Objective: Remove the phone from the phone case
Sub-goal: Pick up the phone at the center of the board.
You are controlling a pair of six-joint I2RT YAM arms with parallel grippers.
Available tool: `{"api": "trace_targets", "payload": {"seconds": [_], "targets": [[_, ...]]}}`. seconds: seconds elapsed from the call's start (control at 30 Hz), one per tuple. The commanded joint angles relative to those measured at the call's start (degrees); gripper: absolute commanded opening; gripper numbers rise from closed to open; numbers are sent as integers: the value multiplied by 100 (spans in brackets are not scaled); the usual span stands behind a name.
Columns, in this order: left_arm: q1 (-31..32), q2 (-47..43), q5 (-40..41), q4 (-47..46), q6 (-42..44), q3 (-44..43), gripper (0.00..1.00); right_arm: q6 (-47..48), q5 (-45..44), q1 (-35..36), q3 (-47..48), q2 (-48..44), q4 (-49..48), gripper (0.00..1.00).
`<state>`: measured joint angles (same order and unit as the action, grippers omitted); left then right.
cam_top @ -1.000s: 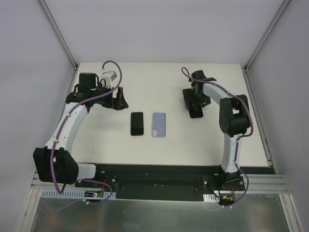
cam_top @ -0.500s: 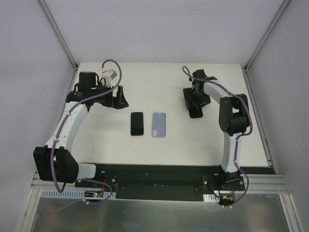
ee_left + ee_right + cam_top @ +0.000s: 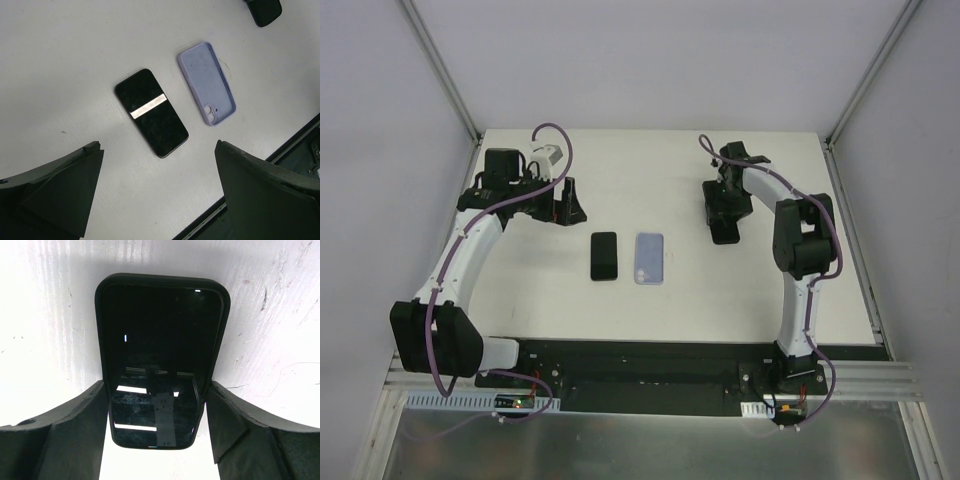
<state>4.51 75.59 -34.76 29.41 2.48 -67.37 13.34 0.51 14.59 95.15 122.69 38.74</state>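
Note:
A black phone in a black phone case (image 3: pixel 160 330) lies flat on the white table at the back right (image 3: pixel 725 232). My right gripper (image 3: pixel 156 390) straddles its near end, and each finger touches one long side of the case, so the jaws are shut on it. In the top view that gripper (image 3: pixel 725 222) points down over the case. My left gripper (image 3: pixel 563 205) hovers at the back left, its jaws wide open (image 3: pixel 159 147) over bare table, holding nothing.
A bare black phone (image 3: pixel 604 256) (image 3: pixel 151 112) and an empty lilac case (image 3: pixel 649 258) (image 3: pixel 206 82) lie side by side mid-table. The table's dark front rail (image 3: pixel 650 362) runs along the near edge. Grey walls enclose the table.
The right jaws have narrowed from wide open until they touch the sides of the black case. The left arm has barely moved.

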Motion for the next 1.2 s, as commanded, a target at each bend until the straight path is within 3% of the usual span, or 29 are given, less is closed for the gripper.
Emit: {"api": "trace_targets", "payload": {"seconds": [0.0, 0.87, 1.17], "targets": [[23, 69, -180, -23, 16, -215, 99, -78, 783, 123, -330, 89, 55, 2], [207, 869, -198, -304, -405, -390, 99, -473, 731, 1098, -2238, -1810, -842, 0], [664, 1862, -92, -541, -977, -899, 99, -517, 906, 1222, -2361, -2214, -1044, 0]]}}
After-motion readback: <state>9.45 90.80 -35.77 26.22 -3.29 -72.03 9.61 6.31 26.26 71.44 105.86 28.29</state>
